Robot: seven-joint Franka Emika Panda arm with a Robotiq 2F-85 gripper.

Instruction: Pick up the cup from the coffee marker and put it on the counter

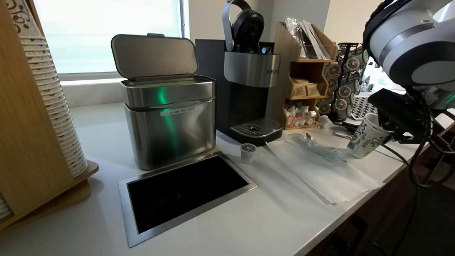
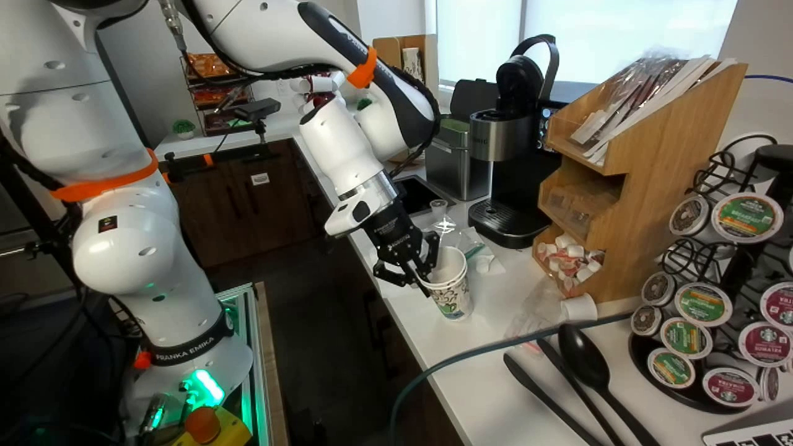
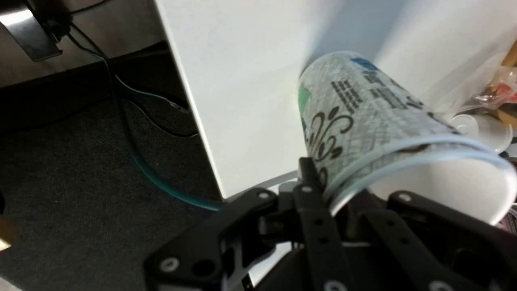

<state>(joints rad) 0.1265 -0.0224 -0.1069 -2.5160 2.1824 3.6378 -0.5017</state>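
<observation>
The cup (image 1: 368, 137) is a tapered, patterned paper cup without a handle; a double rim suggests two nested cups. It also shows in an exterior view (image 2: 453, 297) and the wrist view (image 3: 355, 109). My gripper (image 2: 427, 275) is shut on its wall at the rim, one finger outside and the other inside the mouth, partly hidden. The cup is tilted over the counter (image 1: 277, 206), its base low; I cannot tell whether it touches. The black coffee machine (image 1: 252, 71) stands behind with its lid raised and a bare drip tray (image 1: 257, 127).
A steel bin (image 1: 170, 124) with open lid stands behind a dark recess (image 1: 185, 192). A pod (image 1: 247, 153), napkins (image 1: 320, 174) and a plastic bag lie near the machine. A wooden organizer (image 2: 675, 204), black utensils (image 2: 585, 356), a hose (image 2: 471, 353) and a pod rack are nearby.
</observation>
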